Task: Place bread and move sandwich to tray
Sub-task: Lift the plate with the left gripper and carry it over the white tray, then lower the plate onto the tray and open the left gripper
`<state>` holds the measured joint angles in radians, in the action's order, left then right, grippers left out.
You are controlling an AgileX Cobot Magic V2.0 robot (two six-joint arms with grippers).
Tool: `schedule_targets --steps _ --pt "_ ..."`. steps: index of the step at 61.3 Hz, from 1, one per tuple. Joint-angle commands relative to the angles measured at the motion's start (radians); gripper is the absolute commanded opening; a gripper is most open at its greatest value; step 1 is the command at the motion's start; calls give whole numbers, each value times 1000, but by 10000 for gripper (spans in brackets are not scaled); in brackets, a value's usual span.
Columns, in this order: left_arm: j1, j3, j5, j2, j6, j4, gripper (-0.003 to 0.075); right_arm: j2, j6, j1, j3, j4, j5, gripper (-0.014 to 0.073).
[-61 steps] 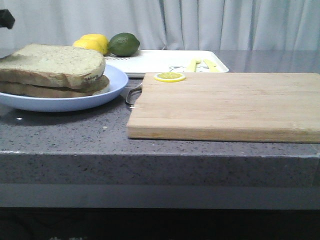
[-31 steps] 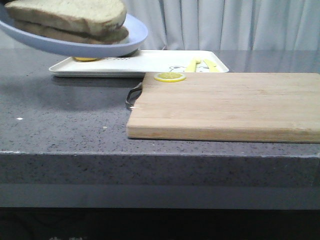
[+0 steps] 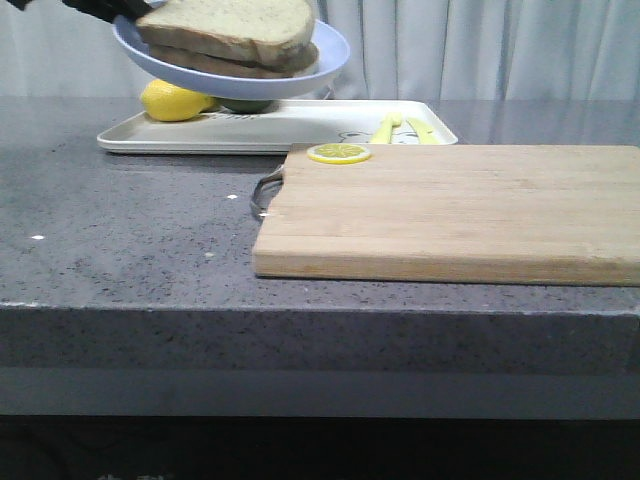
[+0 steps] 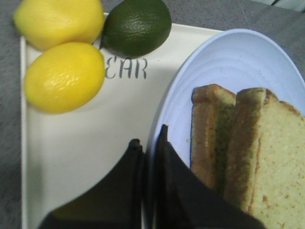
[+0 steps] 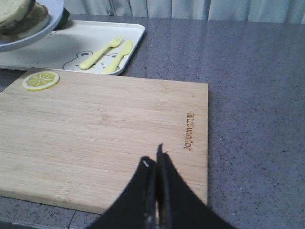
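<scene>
The left gripper [image 4: 148, 145] pinches the rim of the pale blue plate [image 3: 330, 55], one black finger above the rim and one below, and holds it in the air above the left part of the white tray [image 3: 300, 125]. In the front view the plate tilts, its far-left edge higher, and the sandwich [image 3: 235, 35] of two thick brown-crusted slices lies on it; the filling between the slices cannot be made out. The left wrist view shows the sandwich [image 4: 248, 148] resting near the plate's middle, the plate [image 4: 228, 62] overhanging the tray [image 4: 95, 143], whose print reads "EAR".

On the tray beneath sit two lemons [image 4: 64, 76] and a dark green lime [image 4: 137, 26], close together at one end. A yellow fork [image 5: 101, 52] and yellow knife [image 5: 116, 57] lie side by side at the tray's other end, beside a bear print.

The wooden cutting board [image 3: 450, 215] lies on the grey speckled counter [image 3: 130, 240], just in front of the tray, with a lemon slice [image 3: 338, 153] at its far-left corner. The right gripper [image 5: 155, 164] hangs over the board's near edge, its jaws pressed together on nothing
</scene>
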<state>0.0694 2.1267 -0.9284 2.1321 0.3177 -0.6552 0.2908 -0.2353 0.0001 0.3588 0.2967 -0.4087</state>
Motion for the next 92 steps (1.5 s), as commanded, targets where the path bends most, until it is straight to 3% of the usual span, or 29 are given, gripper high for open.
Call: schedule_targets --steps 1,14,44,51,60,68,80,92 --pt "21 161 42 15 -43 -95 -19 4 0 -7 27 0 75 -85" --pt "23 343 33 163 -93 -97 -18 5 0 -7 27 -1 75 -85" --pt "26 351 24 237 -93 -99 -6 5 0 -7 6 -1 109 -85" --pt "26 351 24 242 -93 -99 95 5 0 -7 6 -1 109 -85" --pt "26 351 24 242 -90 -99 281 5 0 -7 6 -1 109 -85" --pt "19 378 8 242 -90 -99 351 5 0 -7 6 -1 109 -85" --pt "8 518 -86 242 -90 -99 323 5 0 -7 6 -1 110 -85" --pt "13 662 -128 242 -90 -99 30 5 0 -7 6 -1 110 -85"
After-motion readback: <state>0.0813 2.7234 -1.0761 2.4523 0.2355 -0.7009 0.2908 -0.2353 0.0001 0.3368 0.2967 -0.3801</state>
